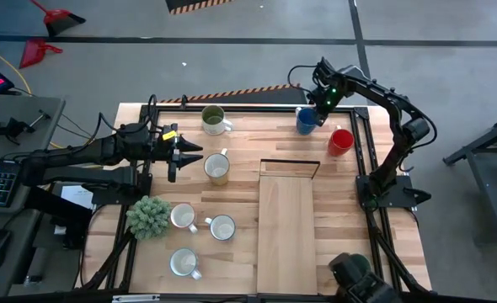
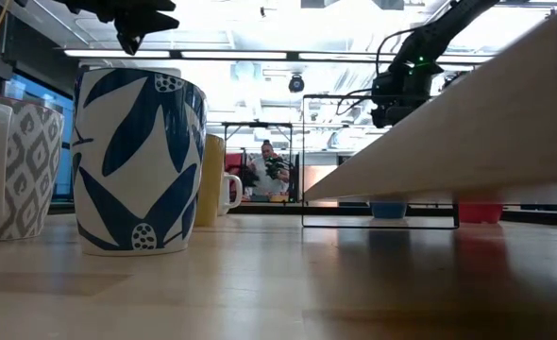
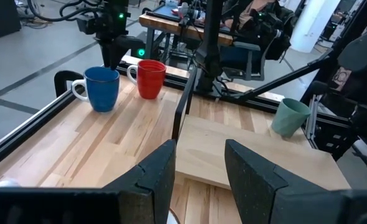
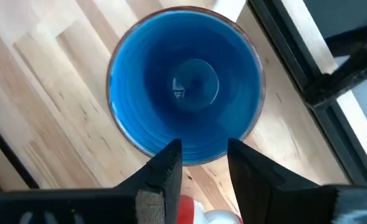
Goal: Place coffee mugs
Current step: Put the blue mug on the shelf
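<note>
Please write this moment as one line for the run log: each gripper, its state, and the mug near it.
right gripper: open, above blue mug, not holding | left gripper: open, empty, beside cream mug | red mug: standing beside blue mug

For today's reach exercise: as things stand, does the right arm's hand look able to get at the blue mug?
Probably yes. The right hand hangs directly above the blue mug, fingers apart, with nothing between them; the red mug stands clear beside it.
</note>
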Available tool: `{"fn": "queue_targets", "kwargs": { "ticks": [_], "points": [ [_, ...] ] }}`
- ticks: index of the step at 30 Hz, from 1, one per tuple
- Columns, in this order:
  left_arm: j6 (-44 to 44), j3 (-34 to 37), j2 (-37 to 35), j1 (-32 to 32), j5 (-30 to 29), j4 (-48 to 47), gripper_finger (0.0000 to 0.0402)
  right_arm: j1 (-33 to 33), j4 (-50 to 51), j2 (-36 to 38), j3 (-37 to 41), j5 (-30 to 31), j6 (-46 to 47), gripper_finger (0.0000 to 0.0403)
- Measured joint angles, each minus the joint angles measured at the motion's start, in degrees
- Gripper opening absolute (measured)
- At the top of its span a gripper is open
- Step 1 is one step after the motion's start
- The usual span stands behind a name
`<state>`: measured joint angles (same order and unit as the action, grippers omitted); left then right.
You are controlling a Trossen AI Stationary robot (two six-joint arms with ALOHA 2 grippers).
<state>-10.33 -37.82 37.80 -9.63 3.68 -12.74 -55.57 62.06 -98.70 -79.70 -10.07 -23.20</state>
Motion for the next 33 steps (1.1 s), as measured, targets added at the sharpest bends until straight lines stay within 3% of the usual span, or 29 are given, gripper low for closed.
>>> {"fn": "queue_targets", "kwargs": {
  "ticks": [9, 15, 21, 28, 33],
  "points": [
    [0.5, 0.0, 0.0, 0.0, 0.0, 0.0, 0.0129, 0.8, 1.3, -0.8, -1.0, 1.2, -2.3, 0.0108],
    [0.5, 0.0, 0.0, 0.0, 0.0, 0.0, 0.0129, -0.3, 5.4, -0.6, -8.5, 2.1, -2.1, 0.0108],
    [0.4, 0.0, 0.0, 0.0, 0.0, 0.0, 0.0129, -0.5, -1.6, -1.1, -15.3, 1.9, 4.3, 0.0108],
    [0.0, 0.0, 0.1, 0.0, 0.0, 0.0, 0.0129, -0.3, 0.4, -8.2, -19.7, 4.2, 10.4, 0.0108],
    [-0.1, 0.0, 0.1, 0.0, 0.0, 0.0, 0.0129, -0.3, 7.1, -12.6, -23.1, 4.5, 10.5, 0.0108]
  ]
}}
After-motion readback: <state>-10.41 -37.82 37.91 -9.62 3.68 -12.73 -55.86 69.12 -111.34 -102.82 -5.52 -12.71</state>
